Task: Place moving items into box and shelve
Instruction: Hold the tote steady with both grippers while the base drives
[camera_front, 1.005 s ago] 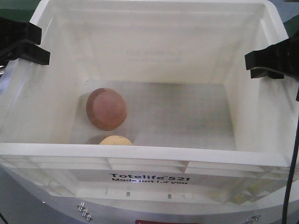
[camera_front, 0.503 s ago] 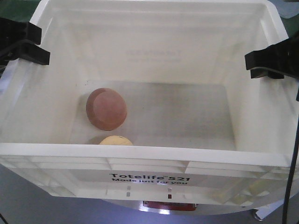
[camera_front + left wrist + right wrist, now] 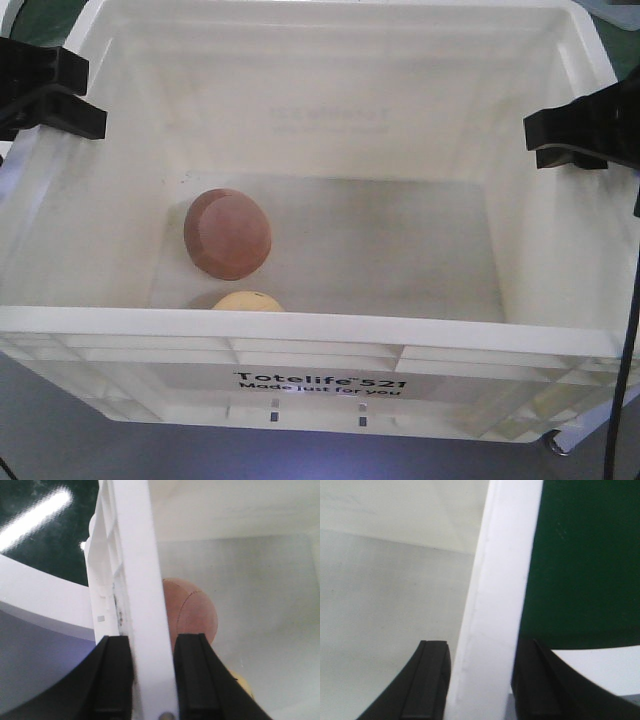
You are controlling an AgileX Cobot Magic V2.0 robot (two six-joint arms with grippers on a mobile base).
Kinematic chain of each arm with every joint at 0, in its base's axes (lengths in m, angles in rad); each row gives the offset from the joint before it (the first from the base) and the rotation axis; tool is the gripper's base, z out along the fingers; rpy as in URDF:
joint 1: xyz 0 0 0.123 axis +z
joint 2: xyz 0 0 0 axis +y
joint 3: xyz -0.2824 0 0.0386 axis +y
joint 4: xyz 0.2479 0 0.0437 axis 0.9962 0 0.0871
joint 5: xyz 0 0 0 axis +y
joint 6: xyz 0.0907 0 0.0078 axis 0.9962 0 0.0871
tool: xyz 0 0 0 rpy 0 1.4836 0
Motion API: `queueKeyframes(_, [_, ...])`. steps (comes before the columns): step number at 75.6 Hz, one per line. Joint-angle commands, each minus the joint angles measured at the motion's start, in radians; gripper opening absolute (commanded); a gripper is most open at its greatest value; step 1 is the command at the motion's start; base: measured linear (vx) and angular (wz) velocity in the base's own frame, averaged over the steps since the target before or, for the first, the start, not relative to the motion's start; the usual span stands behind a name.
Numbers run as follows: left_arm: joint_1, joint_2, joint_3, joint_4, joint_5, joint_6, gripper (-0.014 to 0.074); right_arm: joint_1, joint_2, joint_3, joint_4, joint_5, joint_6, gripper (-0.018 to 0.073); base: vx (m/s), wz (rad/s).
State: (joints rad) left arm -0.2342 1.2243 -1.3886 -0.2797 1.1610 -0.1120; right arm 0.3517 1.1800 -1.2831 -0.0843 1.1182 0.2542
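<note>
White box [image 3: 320, 335], left pincer [image 3: 152, 645] pinching its left rim, right pincer [image 3: 482, 650] pinching its right rim, reddish ball [image 3: 227, 233] and small yellow object [image 3: 248, 301] inside, close together, front-left.

indoor workspace, maybe a lab, hard to call: white crate [image 3: 300, 328] fills the view, glossy dark green surface [image 3: 55, 555] catching strip-light glare [image 3: 35, 520], grey floor [image 3: 60, 445].

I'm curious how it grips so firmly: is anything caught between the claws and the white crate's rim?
Nothing visible. The left gripper and right gripper each pinch the bare rim of the crate directly. The reddish ball and yellow object lie on its floor.
</note>
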Motion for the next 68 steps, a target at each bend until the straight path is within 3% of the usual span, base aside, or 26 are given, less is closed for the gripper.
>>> queueKeyframes(1, [-0.008,-0.043,-0.052,-0.097,-0.101,0.006,-0.0003,-0.005,-0.028,-0.043,-0.044,-0.094,0.014,-0.0006,-0.16,0.11])
queueKeyframes(68, [-0.008,-0.043,-0.052,-0.097,-0.099,0.006,-0.0003,-0.005,-0.028,-0.043,-0.044,-0.094,0.014,-0.0006,-0.18,0.15])
